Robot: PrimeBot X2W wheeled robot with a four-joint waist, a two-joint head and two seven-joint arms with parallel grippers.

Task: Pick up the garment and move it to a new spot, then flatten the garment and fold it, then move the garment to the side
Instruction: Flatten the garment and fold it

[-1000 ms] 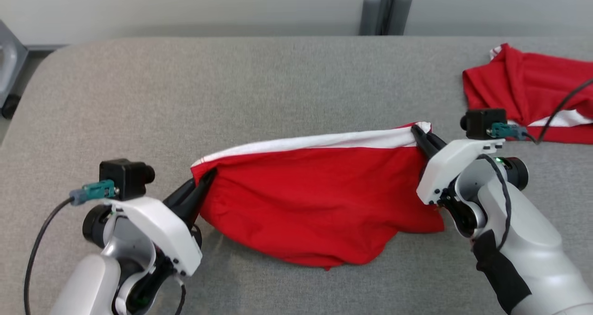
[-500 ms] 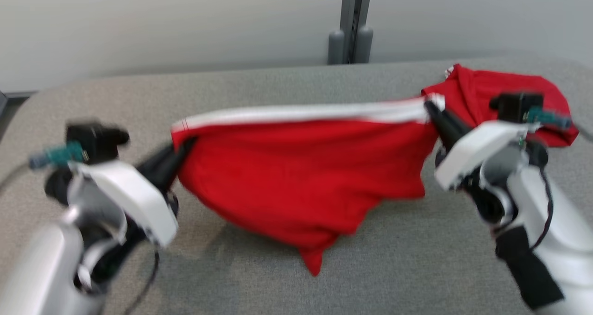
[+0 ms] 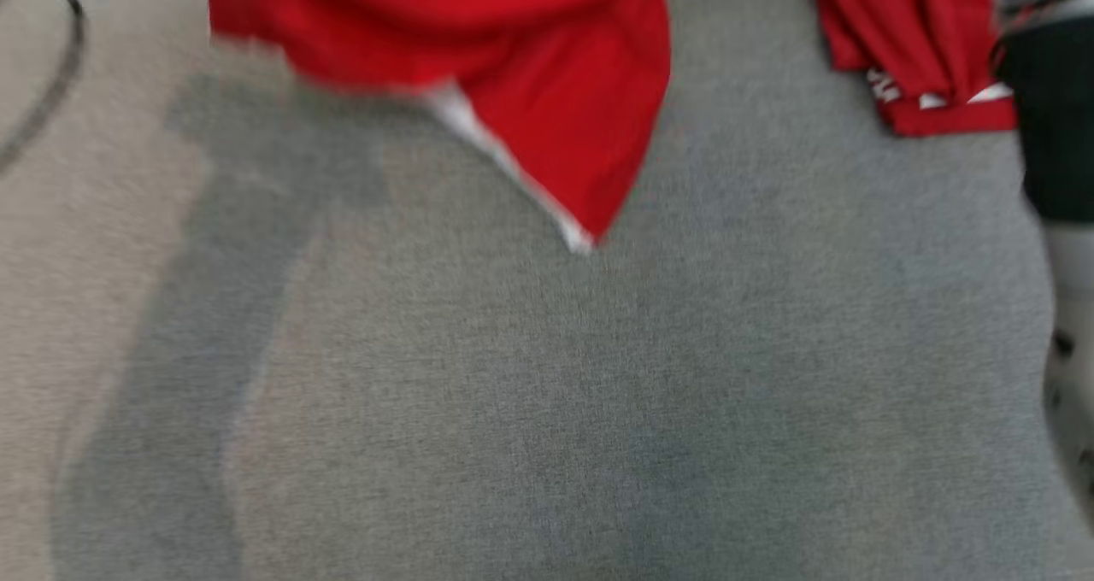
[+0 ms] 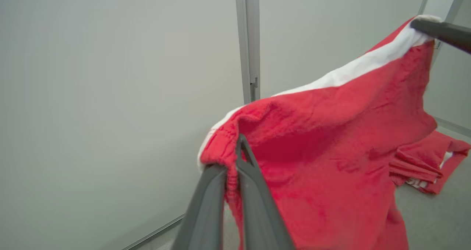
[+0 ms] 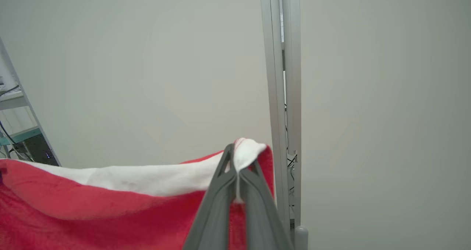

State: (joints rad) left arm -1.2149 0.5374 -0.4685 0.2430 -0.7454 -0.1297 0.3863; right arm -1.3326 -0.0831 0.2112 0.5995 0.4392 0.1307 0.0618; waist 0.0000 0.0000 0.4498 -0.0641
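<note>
Head view: grey padded table (image 3: 547, 410), blurred. Red garment (image 3: 513, 43) with a white band, lifted off the table at 12 o'clock, its lowest corner hanging toward the centre. Second red garment (image 3: 914, 60), crumpled on the table at 2 o'clock. Left gripper (image 4: 231, 159), fingers clamped on the garment's red hem corner. Right gripper (image 5: 237, 165), fingers pinched on the white band's end. The garment is stretched between the two.

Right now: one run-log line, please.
left hand: shut on garment | right hand: shut on garment | garment: hanging between hands | other red garment: on table
</note>
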